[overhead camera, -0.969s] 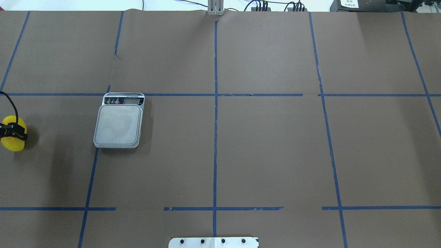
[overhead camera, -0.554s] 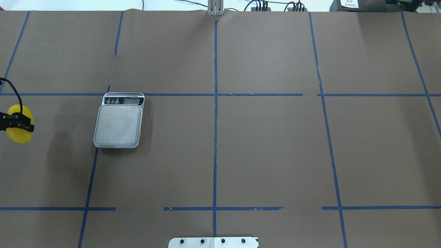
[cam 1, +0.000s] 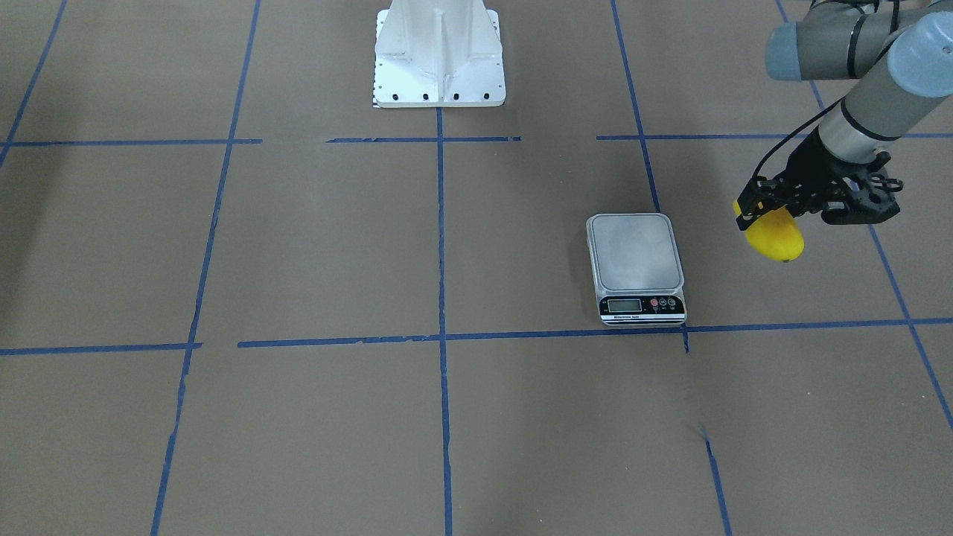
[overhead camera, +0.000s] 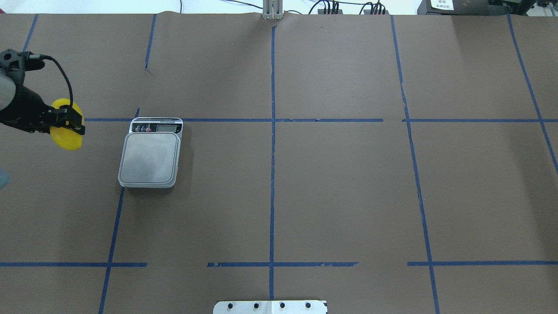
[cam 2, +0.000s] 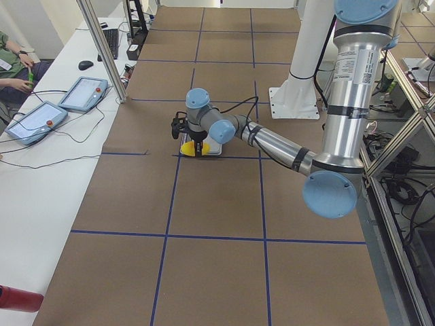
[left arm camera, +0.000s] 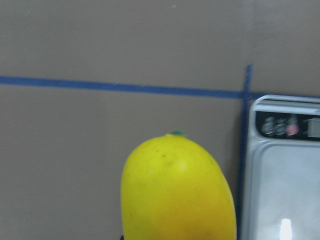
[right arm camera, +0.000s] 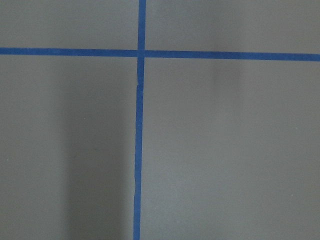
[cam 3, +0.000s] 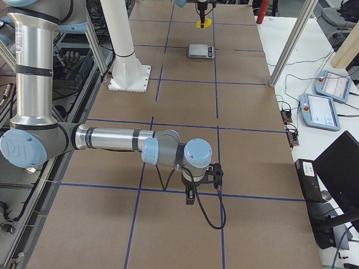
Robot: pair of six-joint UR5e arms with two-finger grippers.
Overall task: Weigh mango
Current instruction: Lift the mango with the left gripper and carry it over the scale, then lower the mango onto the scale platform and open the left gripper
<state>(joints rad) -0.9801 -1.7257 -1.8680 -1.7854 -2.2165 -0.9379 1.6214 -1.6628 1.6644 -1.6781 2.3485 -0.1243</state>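
Observation:
The mango (overhead camera: 68, 136) is bright yellow and glossy. My left gripper (overhead camera: 66, 121) is shut on it and holds it in the air to the left of the scale (overhead camera: 149, 157), apart from it. In the front-facing view the mango (cam 1: 776, 238) hangs from the gripper (cam 1: 767, 207) to the right of the scale (cam 1: 636, 260). The left wrist view shows the mango (left arm camera: 177, 195) beside the scale's silver platform (left arm camera: 287, 180), which is bare. My right gripper (cam 3: 212, 174) shows only in the exterior right view, low over the table far from the scale; I cannot tell whether it is open or shut.
The white robot base (cam 1: 439, 52) stands at the table's robot side. Blue tape lines grid the brown table cover (overhead camera: 340, 187). Two tablets (cam 2: 41, 115) and cables lie on the side bench. A metal post (cam 2: 102, 47) stands at the table's far edge.
My left gripper has risen with the mango and moved right and toward the far side, closer to the scale. The scale has not moved.

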